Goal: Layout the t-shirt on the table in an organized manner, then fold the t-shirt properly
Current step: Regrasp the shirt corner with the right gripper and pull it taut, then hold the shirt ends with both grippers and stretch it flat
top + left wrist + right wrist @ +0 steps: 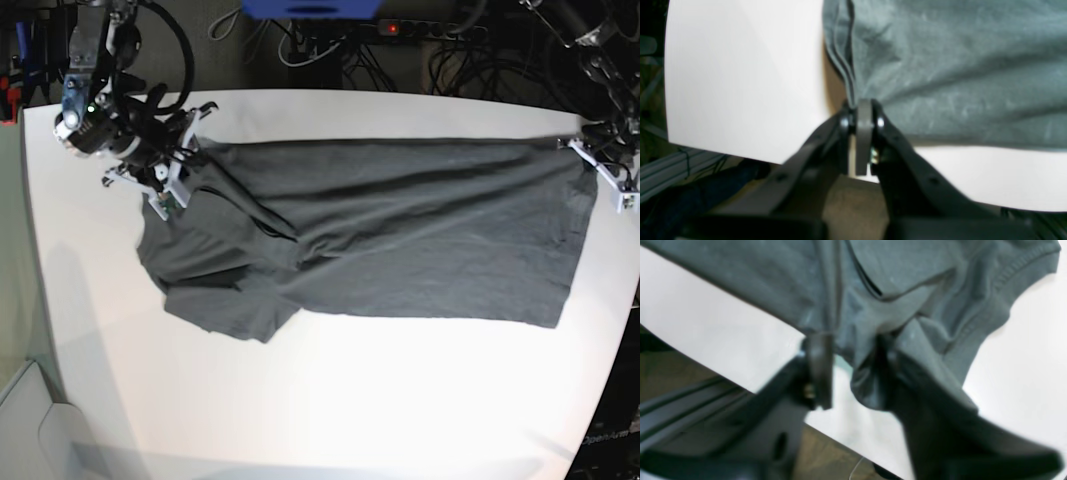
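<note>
Base view shows the t-shirt (400, 230) stretched across the table (330, 400), limp, light cloth. The left gripper (864, 115) pinches its hem corner tight; the right gripper (853, 366) stands partly parted around bunched shoulder fabric, where seams offer firmer hold.

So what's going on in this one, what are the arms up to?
Two robot arms are spreading a dark grey t-shirt across the white table. The left gripper is shut on one corner of the hem. The right gripper is at the sleeve end with cloth between its jaws, which are not fully shut. The body lies mostly flat; the sleeve area is rumpled, and no fold has been made yet.
</note>
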Controlling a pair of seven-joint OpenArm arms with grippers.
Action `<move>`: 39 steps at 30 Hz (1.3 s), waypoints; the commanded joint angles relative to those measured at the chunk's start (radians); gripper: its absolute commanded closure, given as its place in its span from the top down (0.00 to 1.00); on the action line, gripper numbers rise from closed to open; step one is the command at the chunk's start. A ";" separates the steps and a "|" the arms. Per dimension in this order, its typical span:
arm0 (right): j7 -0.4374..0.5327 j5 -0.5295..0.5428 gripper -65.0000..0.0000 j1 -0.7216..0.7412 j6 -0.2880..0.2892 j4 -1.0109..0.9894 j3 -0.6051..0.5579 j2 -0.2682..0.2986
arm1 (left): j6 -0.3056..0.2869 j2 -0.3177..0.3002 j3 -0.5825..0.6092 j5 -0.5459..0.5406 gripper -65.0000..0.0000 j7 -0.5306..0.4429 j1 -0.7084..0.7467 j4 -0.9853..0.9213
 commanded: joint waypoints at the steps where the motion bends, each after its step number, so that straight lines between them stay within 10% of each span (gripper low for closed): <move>1: 0.017 0.014 0.12 0.004 -0.003 0.015 0.002 0.006 | 0.002 -0.019 -0.004 -0.007 0.01 -0.015 -0.007 0.021; 4: 0.017 0.014 0.00 -0.001 -0.003 0.020 0.002 0.007 | 0.002 -0.019 -0.004 -0.007 0.01 -0.015 -0.007 0.021; 39: 0.042 0.172 0.00 0.113 -0.003 -0.137 0.123 0.161 | 0.002 -0.024 -0.004 -0.005 0.01 -0.087 0.035 0.008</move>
